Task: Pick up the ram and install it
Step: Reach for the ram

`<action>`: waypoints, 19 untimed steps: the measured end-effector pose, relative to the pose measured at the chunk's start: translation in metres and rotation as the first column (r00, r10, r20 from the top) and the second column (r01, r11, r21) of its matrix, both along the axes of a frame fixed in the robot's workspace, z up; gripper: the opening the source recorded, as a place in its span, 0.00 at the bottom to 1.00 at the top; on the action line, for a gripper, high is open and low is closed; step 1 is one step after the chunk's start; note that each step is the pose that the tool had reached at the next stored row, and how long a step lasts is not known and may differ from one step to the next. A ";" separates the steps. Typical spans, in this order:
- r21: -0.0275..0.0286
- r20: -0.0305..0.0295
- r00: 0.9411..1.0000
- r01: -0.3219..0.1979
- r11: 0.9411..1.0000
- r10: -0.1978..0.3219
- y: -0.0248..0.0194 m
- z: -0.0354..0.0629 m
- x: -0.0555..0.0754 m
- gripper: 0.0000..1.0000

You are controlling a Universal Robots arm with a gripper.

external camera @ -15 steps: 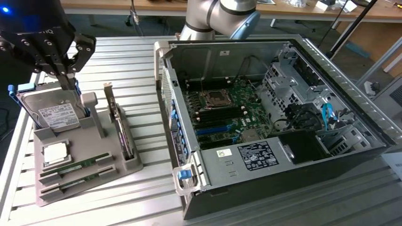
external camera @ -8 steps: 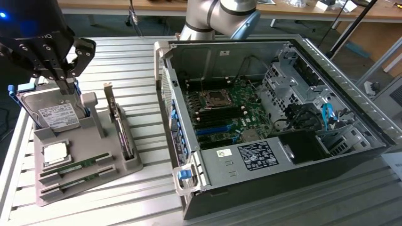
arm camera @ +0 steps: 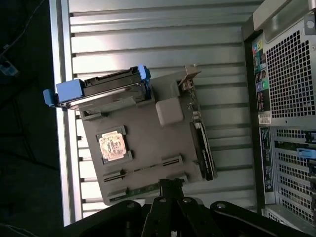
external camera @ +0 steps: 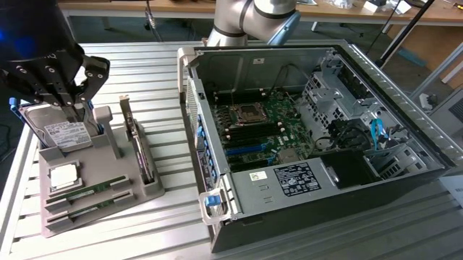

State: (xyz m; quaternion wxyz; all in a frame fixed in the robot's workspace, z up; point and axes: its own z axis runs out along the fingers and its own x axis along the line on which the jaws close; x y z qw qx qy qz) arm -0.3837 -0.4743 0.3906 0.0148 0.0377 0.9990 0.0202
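Observation:
Two green ram sticks lie in slots at the near end of a grey holder tray [external camera: 108, 162]: one ram stick [external camera: 88, 190] and a second [external camera: 92, 208] just in front of it. In the wrist view they appear as a thin edge [arm camera: 148, 170] and a green strip [arm camera: 143, 191]. My black gripper [external camera: 71, 105] hangs above the tray's far end, over the hard drive [external camera: 62, 132], well apart from the ram. Its fingertips [arm camera: 170, 186] are shut together with nothing between them.
The tray [arm camera: 143, 128] also carries a silver processor chip [external camera: 64, 176], the blue-handled hard drive [arm camera: 98, 91] and an upright card with a metal bracket [external camera: 137, 143]. An open computer case [external camera: 376, 70] with its motherboard [external camera: 264, 127] lies at the exterior view's right on the slatted metal table [external camera: 145, 70].

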 end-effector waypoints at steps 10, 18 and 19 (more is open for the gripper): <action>0.000 0.000 1.000 0.000 1.000 0.000 -0.0226 0.0000 0.000 0.11; 0.000 0.000 1.000 0.000 1.000 0.000 -0.0265 0.0000 0.000 0.11; 0.000 0.000 1.000 0.000 1.000 0.000 -0.0265 0.0000 0.000 0.11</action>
